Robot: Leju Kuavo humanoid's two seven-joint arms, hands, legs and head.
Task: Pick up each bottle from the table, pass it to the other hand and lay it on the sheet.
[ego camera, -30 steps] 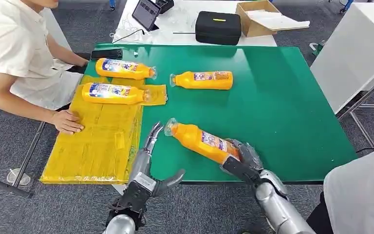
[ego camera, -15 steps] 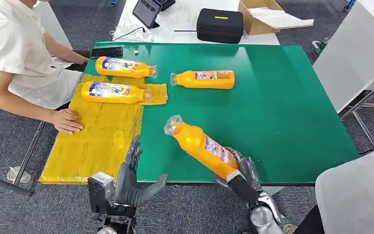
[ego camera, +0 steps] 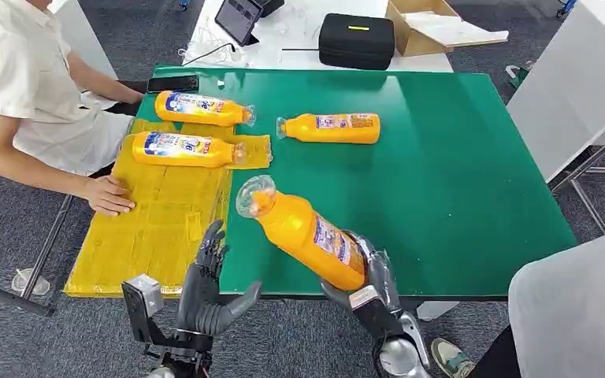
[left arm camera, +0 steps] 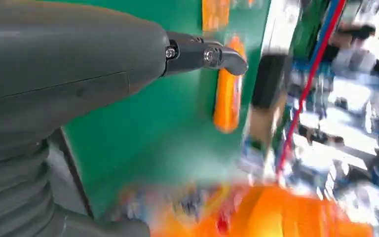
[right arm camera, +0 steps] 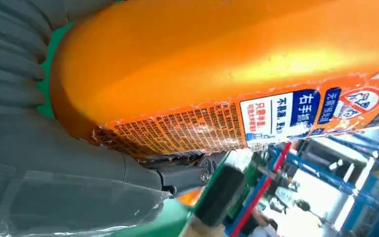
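My right hand [ego camera: 372, 277] grips the base end of an orange bottle [ego camera: 303, 231] and holds it tilted above the green table [ego camera: 457, 165], its clear cap toward the yellow sheet [ego camera: 157, 220]. The bottle's printed label [right arm camera: 286, 116] sits right in front of the right wrist camera. My left hand [ego camera: 209, 287] is open at the table's near edge, fingers spread, left of the held bottle and apart from it. One orange bottle [ego camera: 183, 150] lies on the sheet. Another [ego camera: 201, 109] lies just beyond the sheet, and a third [ego camera: 331, 127] on bare table.
A person sits at the left with a hand [ego camera: 109, 195] resting on the sheet's edge. A phone [ego camera: 172, 84] lies at the table's far left corner. Beyond stand a black case [ego camera: 354, 41], a tablet [ego camera: 236, 20] and a cardboard box [ego camera: 429, 24]. Grey cloth [ego camera: 575, 315] fills the lower right.
My right hand has lifted the bottle off the table and swung it left and up toward my left hand. My left hand has drawn back to the table's near edge.
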